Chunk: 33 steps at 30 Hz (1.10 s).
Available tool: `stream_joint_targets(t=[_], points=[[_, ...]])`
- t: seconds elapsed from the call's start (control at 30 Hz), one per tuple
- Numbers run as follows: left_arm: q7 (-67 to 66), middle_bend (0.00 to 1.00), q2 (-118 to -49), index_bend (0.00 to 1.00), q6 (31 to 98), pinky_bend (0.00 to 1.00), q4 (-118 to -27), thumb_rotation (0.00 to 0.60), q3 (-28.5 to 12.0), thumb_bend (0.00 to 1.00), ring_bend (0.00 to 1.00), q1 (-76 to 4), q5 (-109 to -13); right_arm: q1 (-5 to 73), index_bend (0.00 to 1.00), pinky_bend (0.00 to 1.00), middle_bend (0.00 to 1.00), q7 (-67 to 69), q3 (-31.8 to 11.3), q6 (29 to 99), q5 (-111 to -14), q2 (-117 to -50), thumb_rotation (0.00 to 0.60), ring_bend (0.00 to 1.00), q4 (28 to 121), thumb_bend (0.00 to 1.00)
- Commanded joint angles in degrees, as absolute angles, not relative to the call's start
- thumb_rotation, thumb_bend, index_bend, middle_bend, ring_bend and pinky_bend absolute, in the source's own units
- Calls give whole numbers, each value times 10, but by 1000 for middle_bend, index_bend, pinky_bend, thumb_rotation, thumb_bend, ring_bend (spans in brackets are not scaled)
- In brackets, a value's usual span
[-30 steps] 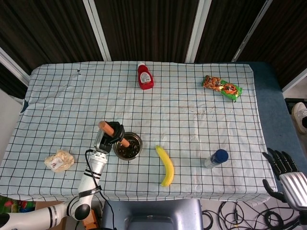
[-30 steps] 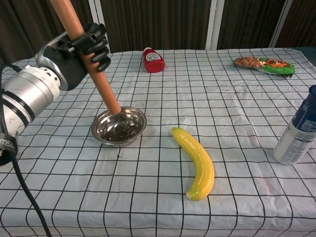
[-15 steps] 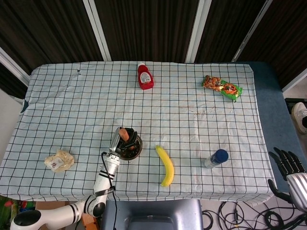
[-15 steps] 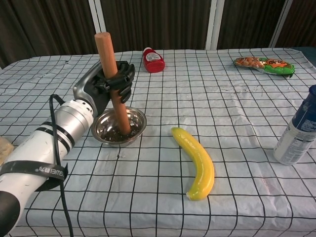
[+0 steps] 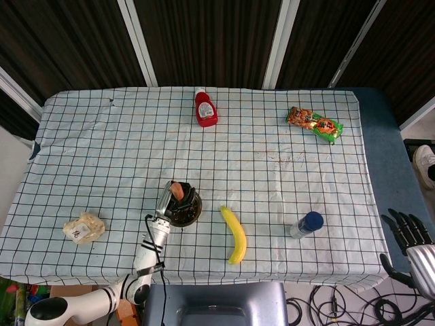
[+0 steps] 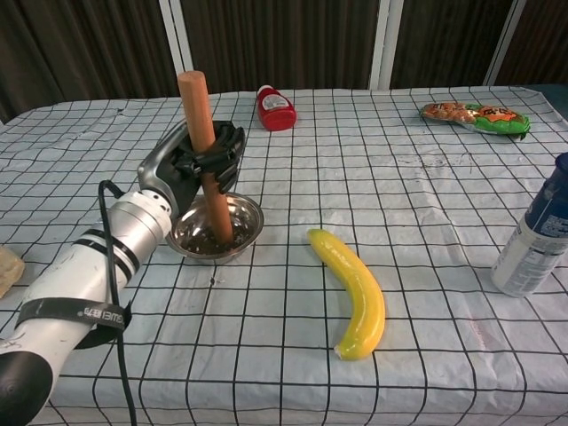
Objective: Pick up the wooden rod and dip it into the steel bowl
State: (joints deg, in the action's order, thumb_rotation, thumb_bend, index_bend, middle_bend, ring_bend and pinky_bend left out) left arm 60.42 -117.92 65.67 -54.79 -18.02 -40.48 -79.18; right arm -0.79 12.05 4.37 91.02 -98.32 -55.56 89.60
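Note:
My left hand [image 6: 197, 162] grips the wooden rod [image 6: 203, 146] and holds it nearly upright, its lower end down inside the steel bowl [image 6: 238, 241]. In the head view the same left hand [image 5: 171, 200] covers most of the steel bowl [image 5: 195, 212], and only the rod's top end [image 5: 177, 189] shows. Dark bits lie on the bowl's bottom. My right hand [image 5: 410, 238] hangs off the table's right front corner with its fingers spread and nothing in it.
A yellow banana [image 6: 353, 290] lies just right of the bowl. A blue-capped can [image 6: 539, 233] stands at the front right. A red ketchup bottle [image 6: 274, 107] and a snack packet [image 6: 476, 116] lie at the back. A crumpled wrapper [image 5: 83, 228] sits front left.
My left hand swung the rod from a steep tilt to nearly upright, with its lower end coming down into the bowl. The forearm dropped low toward the table. The right hand barely moved.

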Motion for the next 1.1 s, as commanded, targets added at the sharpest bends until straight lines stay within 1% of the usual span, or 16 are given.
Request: stream_joint_targets(t=[0.03,0.17,0.33,0.57,0.7,0.83,0.9,1.0,1.1], points=[[603,1000,-1170,1000,672,1000,-562,600,-190,745,983,-408,-798,-8,0,0,0,122,44,911,-984,-555,600,0,895,367],[587,1000,-1154,1000,682,1000,-592,600,-196,741,983,-408,-800,-9,0,0,0,124,44,913,-984,-554,600,0,895,368],[574,1000,-1142,1000,666,1000,-609,600,-185,737,982,-404,-795,-10,0,0,0,123,44,914,-986,-555,600,0,895,368],[574,1000,-1162,1000,640,1000,-561,600,-164,734,980,-405,-790,-9,0,0,0,123,43,914,-985,-554,600,0,896,368],[588,1000,-1169,1000,643,1000,-545,600,-168,733,980,-407,-791,-11,0,0,0,128,42,916,-983,-553,600,0,894,367],[594,1000,-1160,1000,661,1000,-563,600,-180,725,980,-411,-799,-12,0,0,0,133,42,918,-981,-552,600,0,892,367],[595,1000,-1146,1000,677,1000,-589,600,-186,693,979,-412,-809,-11,0,0,0,135,42,918,-981,-551,600,0,891,367],[585,1000,-1109,1000,695,1000,-639,600,-190,587,979,-413,-829,-10,0,0,0,136,43,916,-984,-550,600,0,890,367],[546,1000,-1073,1000,707,1000,-682,600,-198,540,979,-411,-834,-10,0,0,0,134,44,915,-985,-551,600,0,891,367]])
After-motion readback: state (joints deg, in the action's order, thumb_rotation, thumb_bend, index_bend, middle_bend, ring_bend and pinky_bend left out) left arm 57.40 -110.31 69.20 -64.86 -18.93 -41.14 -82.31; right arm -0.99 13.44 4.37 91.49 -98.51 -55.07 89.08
